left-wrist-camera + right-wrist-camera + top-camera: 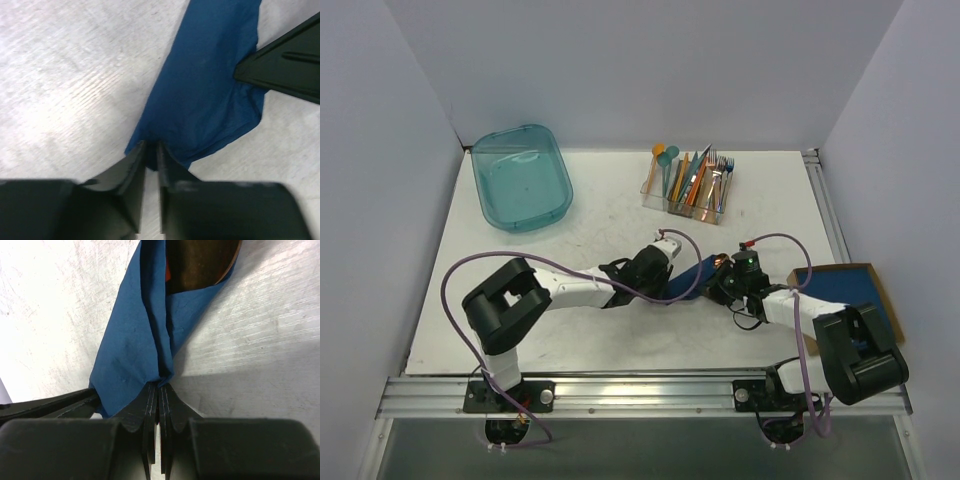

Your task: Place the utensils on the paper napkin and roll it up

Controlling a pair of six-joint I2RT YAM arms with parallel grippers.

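Where the napkin (692, 275) lies mid-table, folded over a spoon (200, 262), rolling appears in hand. Right gripper (159, 386): pinched shut on napkin edge. Left gripper (151, 146): barely parted at the other edge. Next move likely needs a left pinch and an even turn.

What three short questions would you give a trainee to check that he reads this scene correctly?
1. True or false: the right gripper is pinched shut on the paper napkin.
2. In the top view, where does the teal tub stand? A: far left. B: near right. C: centre.
3. In the right wrist view, what colour is the utensil that peeks out of the napkin's fold?

Key: 1. True. 2. A. 3. Copper-orange.
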